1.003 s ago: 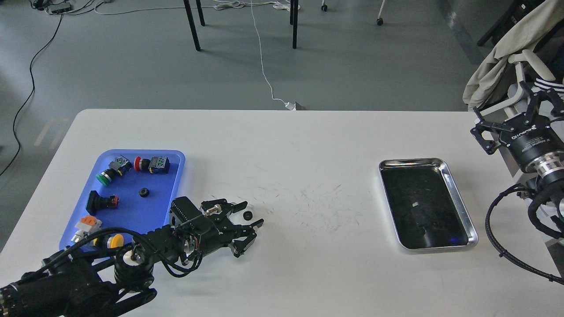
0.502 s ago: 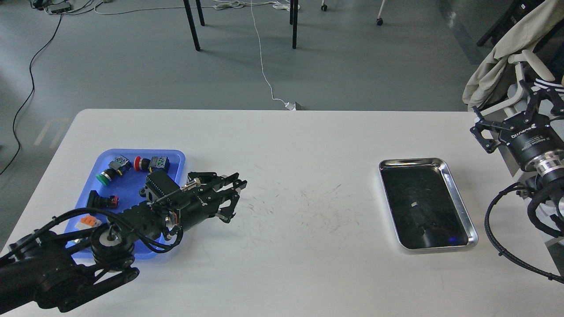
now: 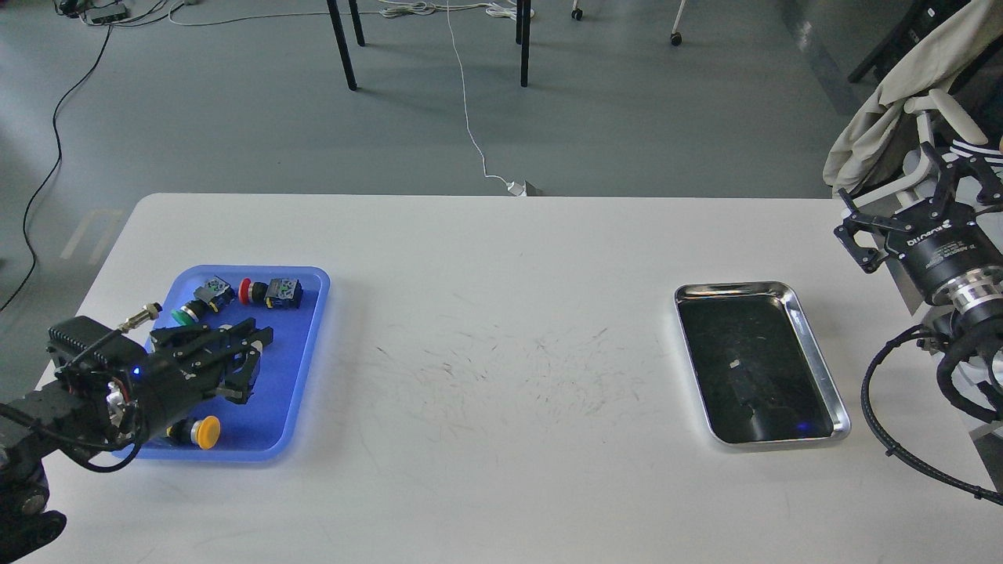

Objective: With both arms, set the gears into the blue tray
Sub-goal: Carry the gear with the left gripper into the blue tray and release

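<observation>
While a second ago the left gripper point(image 3: 252, 356) was closing on a gear out on the tabletop point(image 3: 501, 329), it is now hovering over the blue tray point(image 3: 302, 345), jaws seemingly together; no gear is showing, so I'm judging it carried. Right gripper point(image 3: 913, 200) is waiting, jaws apart.

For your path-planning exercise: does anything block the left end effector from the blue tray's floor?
Nothing visible does. The left end effector hangs over the blue tray; the green switch and red switch sit behind it.
</observation>
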{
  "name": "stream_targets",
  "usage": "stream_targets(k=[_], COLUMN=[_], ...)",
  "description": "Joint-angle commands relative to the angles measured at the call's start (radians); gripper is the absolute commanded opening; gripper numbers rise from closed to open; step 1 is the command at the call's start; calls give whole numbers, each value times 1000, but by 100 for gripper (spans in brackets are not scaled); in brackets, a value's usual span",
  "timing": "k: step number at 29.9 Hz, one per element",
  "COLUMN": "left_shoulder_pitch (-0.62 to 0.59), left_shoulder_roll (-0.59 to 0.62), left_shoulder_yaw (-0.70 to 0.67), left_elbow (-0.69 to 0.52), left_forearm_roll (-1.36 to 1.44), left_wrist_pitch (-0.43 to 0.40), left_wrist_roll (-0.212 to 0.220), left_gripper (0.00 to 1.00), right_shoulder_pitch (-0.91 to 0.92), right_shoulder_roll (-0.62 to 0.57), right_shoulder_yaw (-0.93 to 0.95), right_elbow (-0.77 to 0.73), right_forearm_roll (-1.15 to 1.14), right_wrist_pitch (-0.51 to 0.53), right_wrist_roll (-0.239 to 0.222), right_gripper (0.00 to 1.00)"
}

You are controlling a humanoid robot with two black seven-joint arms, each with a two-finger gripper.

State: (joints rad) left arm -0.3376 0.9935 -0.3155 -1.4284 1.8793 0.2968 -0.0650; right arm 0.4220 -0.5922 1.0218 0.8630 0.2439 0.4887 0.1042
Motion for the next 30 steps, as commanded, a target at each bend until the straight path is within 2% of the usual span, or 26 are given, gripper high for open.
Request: stream_targets(k=[1, 7, 14, 16, 18, 20, 21, 30], left_shoulder_pitch=[17, 17, 22, 22, 22, 22, 22, 2], left_shoulder_roll=[-38, -96, -108, -108, -108, -108, -107, -64], left_shoulder_yaw=[-2, -2, -2, -5, -13, -28, -36, -218], left_elbow=[40, 94, 123, 123, 123, 123, 123, 94], left_forearm_roll=[-8, -8, -9, -9, -20, -46, -61, -135], left_wrist_pitch=[4, 4, 2, 2, 2, 4, 4, 1], left_wrist_roll=[-4, -4, -1, -1, -1, -1, 1, -1], left_gripper=[5, 8, 32, 44, 60, 89, 97, 98], right_shoulder_pitch=[1, 1, 0, 0, 0, 0, 1, 0], right_shoulder_roll=[-1, -1, -1, -1, -1, -1, -1, -1], right_shoulder_yaw=[0, 0, 3, 6, 6, 6, 6, 4], right_elbow=[1, 2, 10, 8, 8, 8, 10, 8], right_forearm_roll=[0, 0, 0, 0, 0, 0, 0, 0], right_wrist_pitch=[0, 0, 0, 0, 0, 0, 0, 0], right_wrist_roll=[0, -1, 0, 0, 0, -1, 0, -1], right_gripper=[96, 97, 97, 97, 97, 97, 97, 97])
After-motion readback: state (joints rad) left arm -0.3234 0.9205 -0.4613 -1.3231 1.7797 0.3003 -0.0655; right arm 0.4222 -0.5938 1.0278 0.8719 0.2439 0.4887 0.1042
